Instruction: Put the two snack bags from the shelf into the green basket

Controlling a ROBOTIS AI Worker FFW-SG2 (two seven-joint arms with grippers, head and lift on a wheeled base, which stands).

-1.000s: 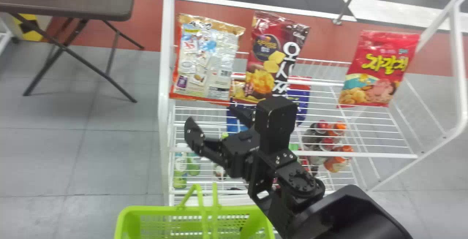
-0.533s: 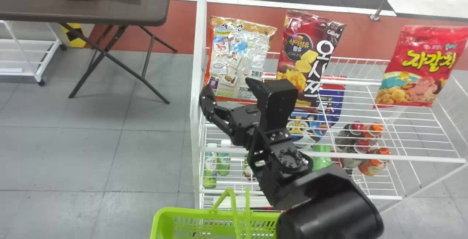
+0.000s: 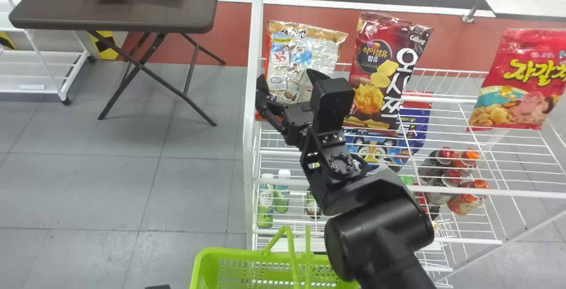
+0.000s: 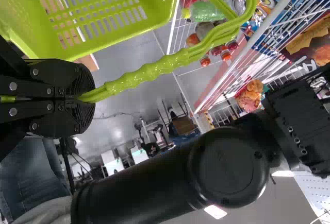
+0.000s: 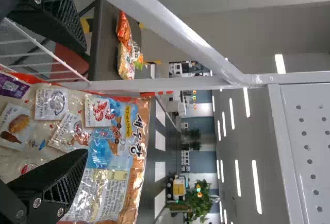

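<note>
Right, our right hand (image 3: 286, 77) has risen to the pale-backed snack bag (image 3: 305, 50) on the shelf (image 3: 442, 190), 12 o'clock in the head view, its fingers wide apart and empty, so gripping looks next. Our left hand (image 4: 85, 98) clasps the handle (image 4: 149, 73) of the green basket (image 3: 205, 264), 6 o'clock; the bag's back carries lettering, small-print panels and a barcode.

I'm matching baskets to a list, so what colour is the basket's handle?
Bright green, like the basket; the handle shows best in the left wrist view.
</note>
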